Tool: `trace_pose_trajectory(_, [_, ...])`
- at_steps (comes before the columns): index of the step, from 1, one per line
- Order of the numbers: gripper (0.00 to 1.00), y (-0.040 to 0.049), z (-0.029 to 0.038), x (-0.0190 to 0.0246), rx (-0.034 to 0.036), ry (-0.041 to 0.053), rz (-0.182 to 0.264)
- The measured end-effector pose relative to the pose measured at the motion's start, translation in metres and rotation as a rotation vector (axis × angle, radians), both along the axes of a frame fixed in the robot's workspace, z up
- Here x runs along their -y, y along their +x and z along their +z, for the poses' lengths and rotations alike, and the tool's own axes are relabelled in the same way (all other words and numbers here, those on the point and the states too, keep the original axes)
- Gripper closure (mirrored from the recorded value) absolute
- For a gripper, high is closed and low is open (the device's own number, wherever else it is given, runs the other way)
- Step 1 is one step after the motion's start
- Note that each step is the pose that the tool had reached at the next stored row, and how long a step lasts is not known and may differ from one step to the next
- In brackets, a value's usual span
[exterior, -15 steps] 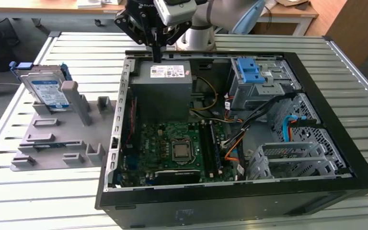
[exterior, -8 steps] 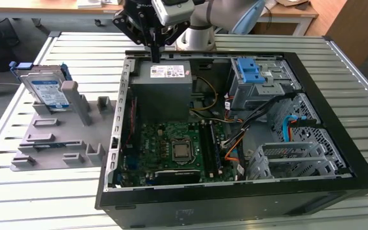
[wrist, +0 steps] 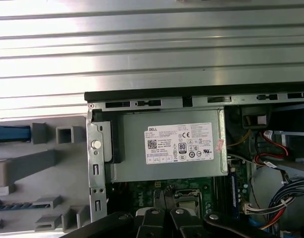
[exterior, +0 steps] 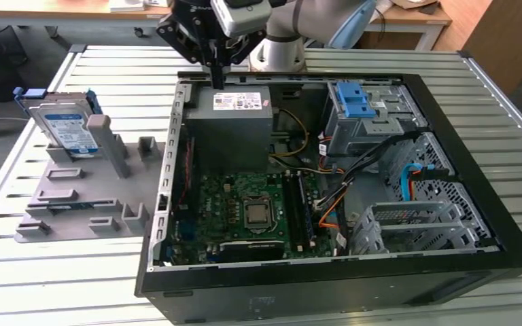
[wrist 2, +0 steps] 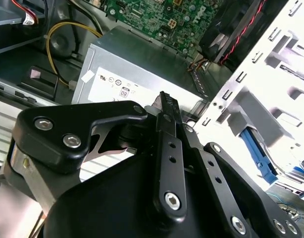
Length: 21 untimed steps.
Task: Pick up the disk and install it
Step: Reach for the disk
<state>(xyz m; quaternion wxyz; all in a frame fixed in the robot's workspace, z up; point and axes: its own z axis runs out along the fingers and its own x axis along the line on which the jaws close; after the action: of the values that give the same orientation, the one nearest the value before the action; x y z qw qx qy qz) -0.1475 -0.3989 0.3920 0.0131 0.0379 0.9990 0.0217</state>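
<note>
The disk, a silver-grey drive with a white-and-blue label in a blue carrier frame, stands on edge in a grey slotted fixture on the exterior view's left, outside the computer case. My gripper hangs over the case's back edge, above the power supply, well apart from the disk. Its black fingers are pressed together and hold nothing. In the first wrist view the gripper hovers over the power supply, and a blue strip of the disk's carrier shows at the picture's border.
The open black computer case lies on a slatted metal table. Inside are a green motherboard, loose cables and a grey metal drive bay with a blue latch piece on top.
</note>
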Motion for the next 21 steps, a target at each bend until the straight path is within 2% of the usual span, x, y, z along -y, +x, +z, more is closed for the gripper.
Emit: trace_pose_trajectory(21, [0.89, -0.0082, -0.0006, 0.0000, 0.0000, 0.0000, 0.000])
